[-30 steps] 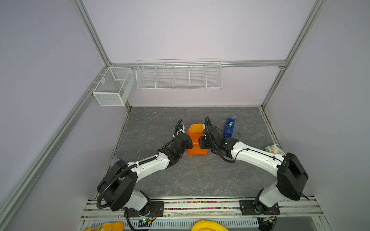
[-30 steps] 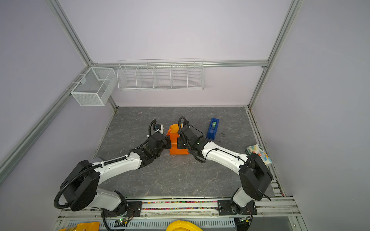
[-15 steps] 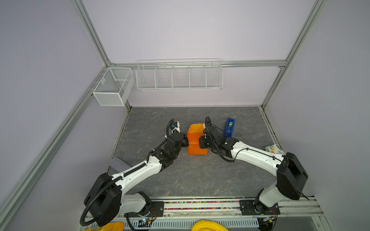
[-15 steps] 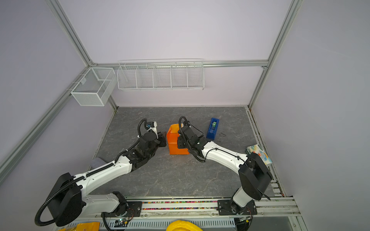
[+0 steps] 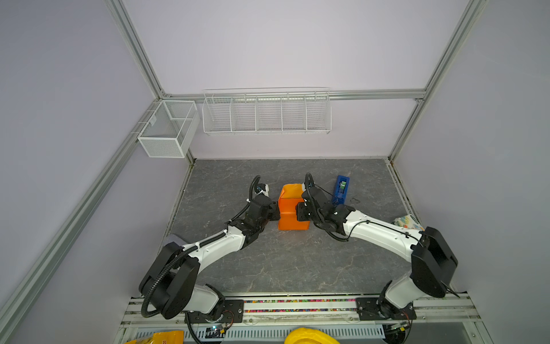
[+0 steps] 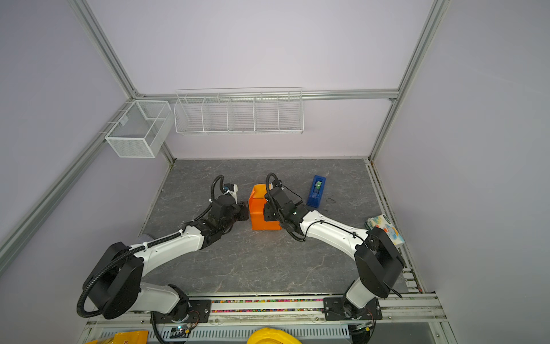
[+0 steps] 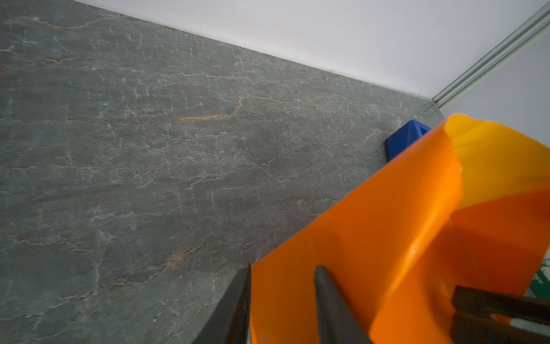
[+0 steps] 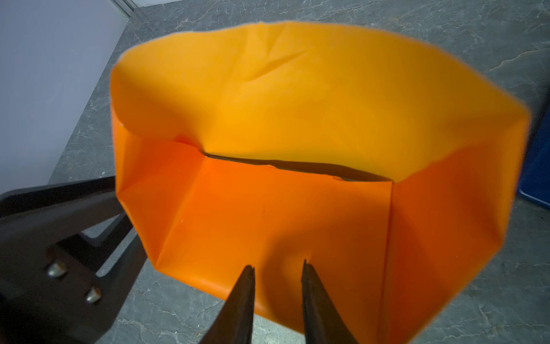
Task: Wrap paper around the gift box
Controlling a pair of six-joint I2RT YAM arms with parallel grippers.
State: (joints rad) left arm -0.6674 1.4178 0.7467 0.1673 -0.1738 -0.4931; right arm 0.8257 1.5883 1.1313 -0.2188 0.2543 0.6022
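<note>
Paper (image 5: 293, 208) mid-desk (image 5: 268, 262), folded over hidden gift box, far end gaping as open sleeve; left claw (image 7: 282, 268) spread against its side wall, right claw (image 8: 278, 268) slightly parted, tips on top; end-closing step, probably needing 2 side flaps creased inward.

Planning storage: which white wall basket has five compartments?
The long wire rack on the back wall; the mesh bin left of it is short and boxy.

A robotics lab test cell: 2 robot arms (image 5: 220, 247) bolted to a rail (image 5: 297, 305) at bottom, aluminium frame (image 5: 141, 56), plain walls, wire baskets (image 5: 266, 111) upper centre.
</note>
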